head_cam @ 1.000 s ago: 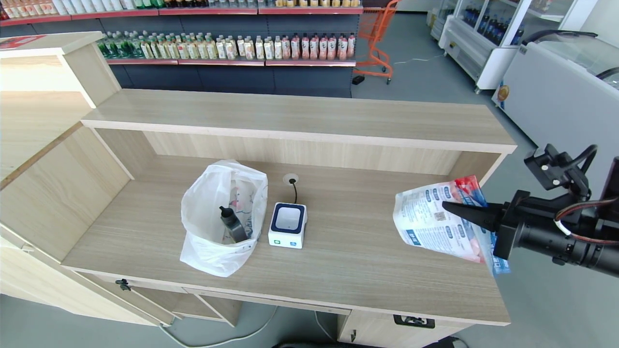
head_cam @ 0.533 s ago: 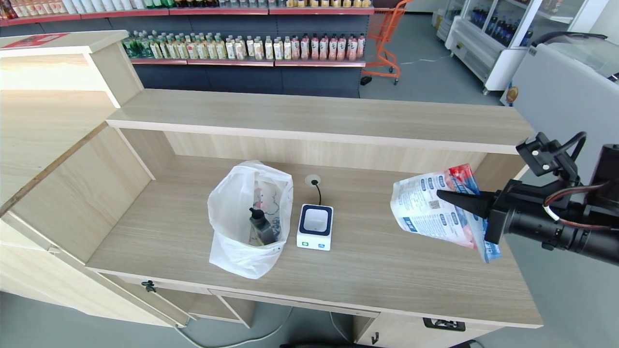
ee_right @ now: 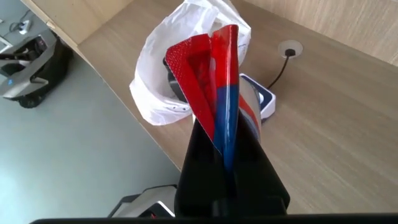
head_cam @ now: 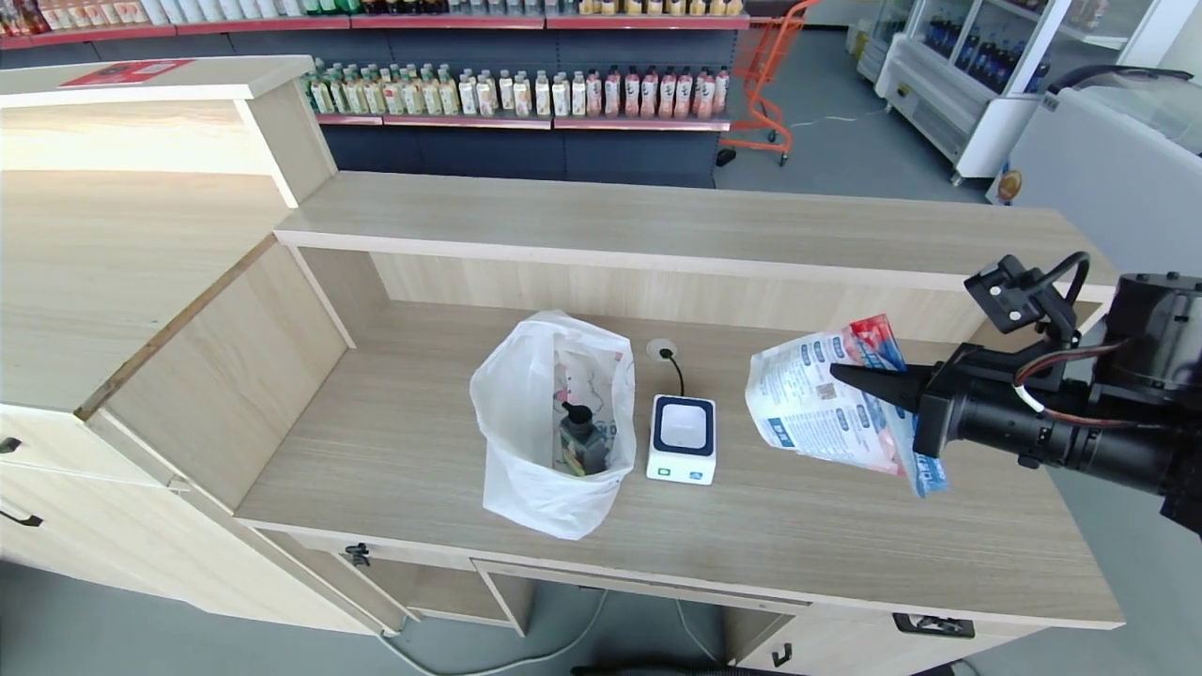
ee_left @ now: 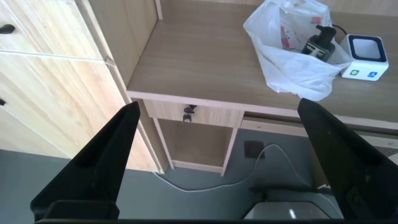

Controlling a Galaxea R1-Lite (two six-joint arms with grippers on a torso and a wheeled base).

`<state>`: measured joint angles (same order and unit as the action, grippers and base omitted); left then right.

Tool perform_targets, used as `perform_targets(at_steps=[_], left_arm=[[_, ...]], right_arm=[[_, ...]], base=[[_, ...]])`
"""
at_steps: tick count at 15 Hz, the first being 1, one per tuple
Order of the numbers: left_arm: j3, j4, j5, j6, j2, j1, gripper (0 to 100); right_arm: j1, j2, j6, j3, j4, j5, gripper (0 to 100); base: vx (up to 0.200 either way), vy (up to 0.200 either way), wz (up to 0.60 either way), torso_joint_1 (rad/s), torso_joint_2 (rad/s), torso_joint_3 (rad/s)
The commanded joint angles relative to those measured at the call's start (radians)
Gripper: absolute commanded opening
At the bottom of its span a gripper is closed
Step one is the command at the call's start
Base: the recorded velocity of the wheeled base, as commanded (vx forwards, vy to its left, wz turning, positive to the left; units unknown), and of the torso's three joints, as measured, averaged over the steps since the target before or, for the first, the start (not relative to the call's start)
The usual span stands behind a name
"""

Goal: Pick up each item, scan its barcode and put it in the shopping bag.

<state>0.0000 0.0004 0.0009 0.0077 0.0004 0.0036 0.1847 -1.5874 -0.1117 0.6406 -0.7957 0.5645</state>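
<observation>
Counter (head_cam: 751,535) of pale wood with a raised ledge along its far side, seen from the head view. At the robot's left, the left gripper (ee_left: 217,106) hangs high off the near edge of the counter, over grey floor; its two dark fingers (ee_left: 99,162) are spread wide with nothing between them. Left of centre on the counter stands the white plastic shopping bag (head_cam: 526,469), its mouth open upward. Inside it a dark pump bottle (head_cam: 582,443) stands upright in front of a printed packet (head_cam: 592,380). Just beside the bag, on its right, sits the scanner (head_cam: 682,438), a white cube with a dark-framed top window. Its black cable (head_cam: 676,374) runs back to a round grommet (head_cam: 662,349) in the counter top. Right of the scanner, lifted above the counter and apart from everything on it, is a white-and-blue pouch (head_cam: 817,404) with a red top edge, printed face toward the head camera. The right gripper (head_cam: 869,390), entering from the right, is clamped on the pouch near its blue side seam.
</observation>
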Motion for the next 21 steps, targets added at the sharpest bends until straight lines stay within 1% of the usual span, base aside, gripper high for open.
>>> perform_targets(at_steps=[1,8,9,13,15,16,17,19,21], left_arm=[[0.0,0.0,-0.001,0.003,0.0,0.001,100],[0.0,0.0,-0.001,0.003,0.0,0.001,100],[0.0,0.0,0.001,-0.002,0.0,0.001,100],[0.0,0.0,0.001,-0.002,0.0,0.001,100],[0.0,0.0,0.001,-0.002,0.0,-0.001,100],[0.0,0.0,0.001,-0.002,0.0,0.001,100],[0.0,0.0,-0.001,-0.002,0.0,-0.001,100],[0.0,0.0,0.001,-0.002,0.0,-0.001,100],[0.0,0.0,0.001,-0.002,0.0,-0.001,100]], right_arm=[[0.001,-0.016,0.001,0.001,0.0,0.002,0],[0.002,-0.075,-0.002,-0.003,-0.002,0.003,0],[0.006,-0.091,-0.005,-0.007,-0.002,0.003,0],[0.036,-0.135,-0.022,-0.013,-0.003,0.005,0],[0.042,-0.157,-0.074,-0.021,-0.002,0.005,0],[0.044,-0.189,-0.172,-0.047,-0.003,0.015,0],[0.044,-0.197,-0.21,-0.062,-0.003,0.035,0],[0.047,-0.21,-0.276,-0.085,-0.003,0.045,0],[0.058,-0.221,-0.312,-0.095,-0.003,0.051,0]], base=[[0.2,0.0,0.0,0.002,0.0,0.002],[0.2,0.0,0.0,0.004,0.0,0.006],[0.2,0.0,0.0,0.017,0.01,-0.007],[0.0,0.0,0.0,0.0,0.0,0.0],[0.0,0.0,0.0,0.0,0.0,0.0],[0.0,0.0,0.0,0.0,0.0,0.0],[0.0,0.0,0.0,0.0,0.0,0.0],[0.0,0.0,0.0,0.0,0.0,0.0],[0.0,0.0,0.0,0.0,0.0,0.0]])
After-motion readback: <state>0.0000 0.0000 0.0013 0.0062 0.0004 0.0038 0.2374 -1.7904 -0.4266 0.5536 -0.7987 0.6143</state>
